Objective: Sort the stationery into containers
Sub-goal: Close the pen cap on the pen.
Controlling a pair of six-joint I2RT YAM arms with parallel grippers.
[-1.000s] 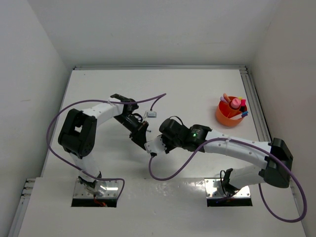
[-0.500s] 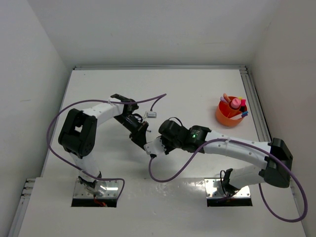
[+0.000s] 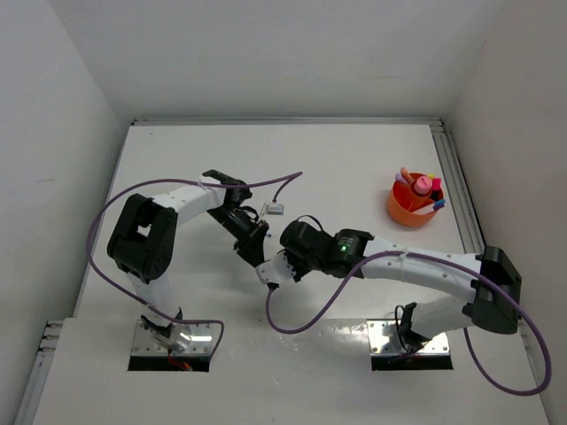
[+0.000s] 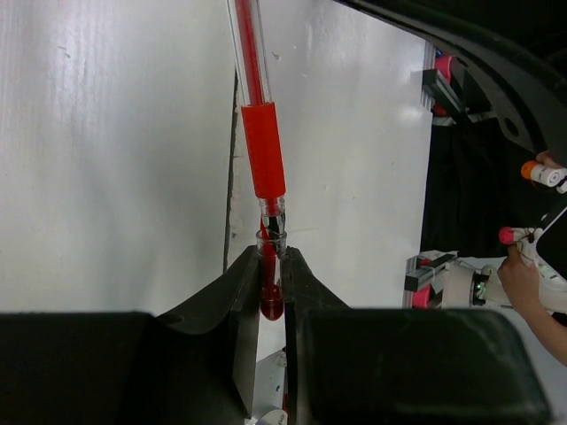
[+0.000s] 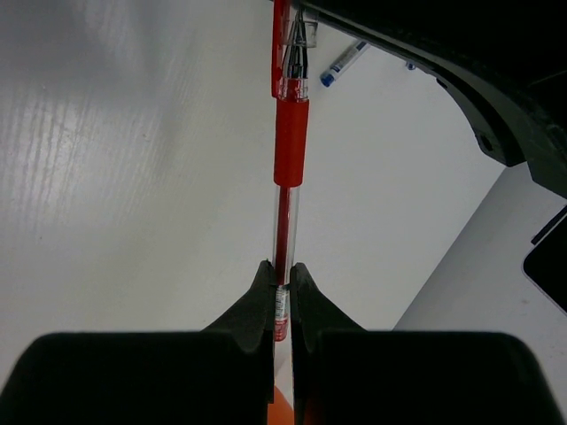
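A red pen (image 4: 263,159) with a clear barrel is held between both grippers above the white table. My left gripper (image 4: 270,266) is shut on its capped end. My right gripper (image 5: 282,274) is shut on the other end of the red pen (image 5: 288,159). In the top view the two grippers meet left of centre, left gripper (image 3: 256,248) and right gripper (image 3: 268,267), and the pen is hidden between them. The orange bowl (image 3: 396,211) stands at the far right and holds several pink, red and blue items.
A blue pen (image 5: 344,62) lies on the table beyond the right gripper. Purple cables loop round both arms, with a small white tag (image 3: 273,210) on the left one. White walls close in the table on the left, back and right.
My right gripper has shifted slightly toward the near edge, both grippers still joined on the red pen. The bowl has not moved.
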